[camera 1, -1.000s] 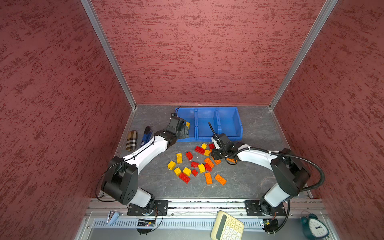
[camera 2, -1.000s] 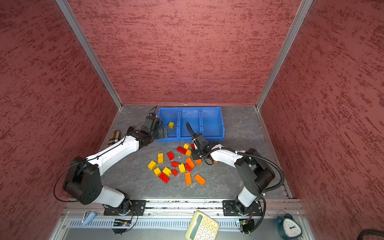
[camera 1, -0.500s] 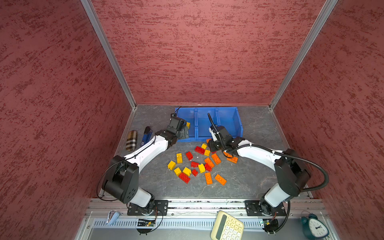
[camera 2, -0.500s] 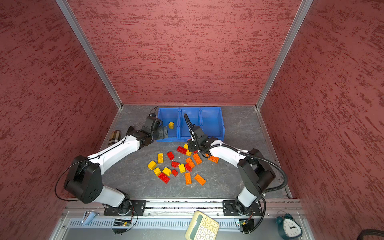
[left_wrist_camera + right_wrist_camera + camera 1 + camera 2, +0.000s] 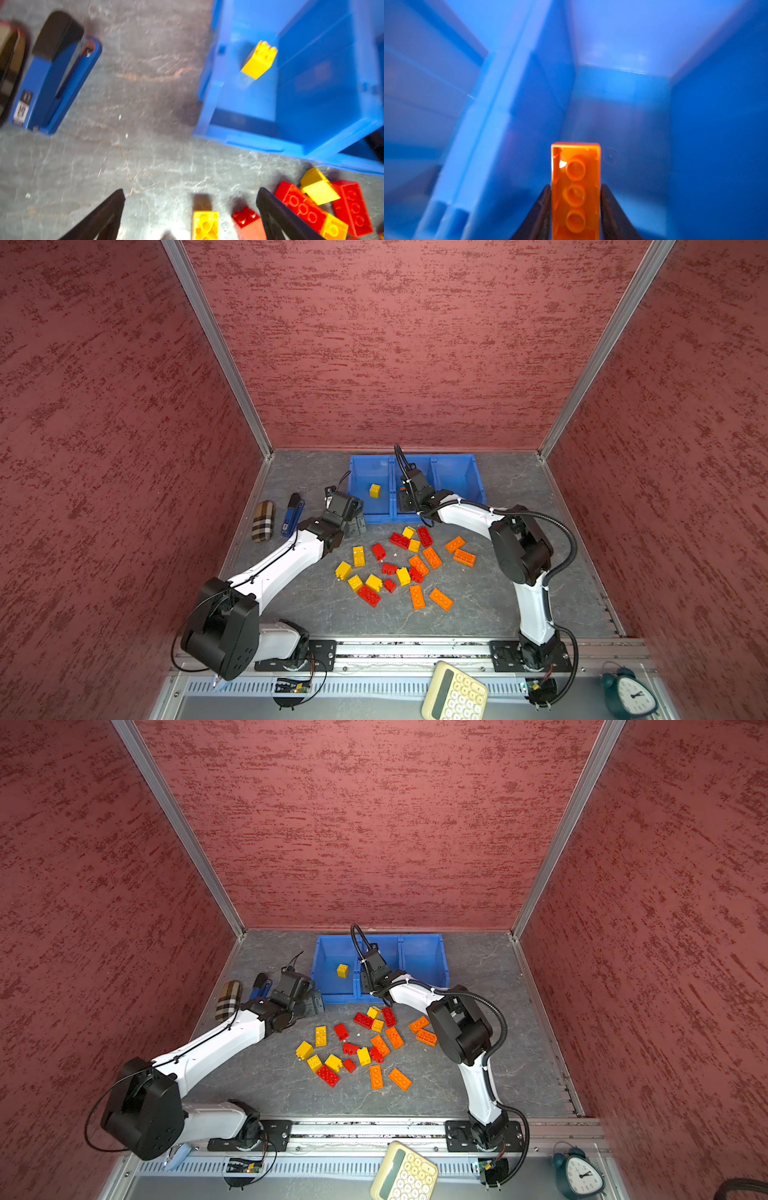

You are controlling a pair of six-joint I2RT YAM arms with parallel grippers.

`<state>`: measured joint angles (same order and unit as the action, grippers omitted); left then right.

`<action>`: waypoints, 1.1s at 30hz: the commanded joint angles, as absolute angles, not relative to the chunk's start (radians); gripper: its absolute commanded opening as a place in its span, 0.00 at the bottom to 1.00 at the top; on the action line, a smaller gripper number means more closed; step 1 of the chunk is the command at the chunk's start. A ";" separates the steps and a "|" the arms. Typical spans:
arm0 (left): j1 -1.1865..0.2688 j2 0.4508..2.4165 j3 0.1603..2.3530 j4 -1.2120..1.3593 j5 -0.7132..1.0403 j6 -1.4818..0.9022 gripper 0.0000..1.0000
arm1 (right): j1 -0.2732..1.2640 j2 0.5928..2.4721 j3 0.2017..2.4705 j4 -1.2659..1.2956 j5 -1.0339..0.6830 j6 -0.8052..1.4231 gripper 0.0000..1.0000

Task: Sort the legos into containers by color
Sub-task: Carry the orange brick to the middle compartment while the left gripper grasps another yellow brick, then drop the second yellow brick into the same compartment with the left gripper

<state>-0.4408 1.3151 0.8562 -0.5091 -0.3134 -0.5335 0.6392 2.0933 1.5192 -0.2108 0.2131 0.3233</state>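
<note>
**Item:** long orange plastic brick [image 5: 575,191], hollow underside facing the wrist camera.
**Hold:** my right claw [image 5: 576,186] is closed on its two long sides. The long axis runs in line with my fingers and juts past their tips.
**Place:** inside the middle blue plastic bin [image 5: 424,462] of three joined in a row. I cannot tell whether it touches the floor. I judge the release needs only parting jaws.
**Around, from that claw:**
- 9 o'clock: small yellow brick [image 5: 375,490], alone in the next bin.
- 6 o'clock: loose heap of yellow, orange and red bricks [image 5: 417,564].
- 8 o'clock: my left claw [image 5: 192,192], spread wide, empty, nearer that heap.

**Views:** only the right wrist view shows the grip. Both top views nearly hide the brick, yet show which bin.
</note>
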 commanded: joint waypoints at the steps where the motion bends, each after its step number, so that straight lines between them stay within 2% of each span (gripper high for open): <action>1: -0.435 1.289 0.815 -0.558 -0.270 -0.596 0.99 | 0.637 2.072 1.537 -0.189 0.246 0.324 0.51; 5: -0.434 1.296 0.778 -0.560 -0.202 -0.605 0.99 | 0.637 2.013 1.466 -0.153 0.218 0.318 0.61; 10: -0.460 1.345 0.779 -0.544 -0.098 -0.541 1.00 | 0.637 1.902 1.345 -0.076 0.171 0.327 0.68; 13: -0.481 1.387 0.786 -0.536 -0.060 -0.507 0.93 | 0.637 1.820 1.259 0.006 0.124 0.318 0.71; 14: -0.484 1.407 0.792 -0.540 -0.052 -0.498 0.88 | 0.637 1.788 1.226 0.040 0.116 0.319 0.80; 15: -0.487 1.429 0.799 -0.546 -0.047 -0.491 0.83 | 0.637 1.761 1.193 0.075 0.112 0.318 0.99; 20: -0.514 1.530 0.835 -0.573 -0.055 -0.463 0.70 | 0.637 1.647 1.049 0.239 0.168 0.352 0.99; 26: -0.546 1.603 0.874 -0.583 -0.078 -0.452 0.60 | 0.634 1.545 0.881 0.439 0.168 0.351 0.99; 33: -0.559 1.656 0.900 -0.572 -0.089 -0.456 0.51 | 0.633 1.514 0.866 0.358 0.147 0.321 0.99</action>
<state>-0.5533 1.6245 0.8833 -0.5724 -0.0841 -0.4618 0.6373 1.5394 0.8555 0.3481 0.1497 0.3336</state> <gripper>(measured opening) 0.520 0.989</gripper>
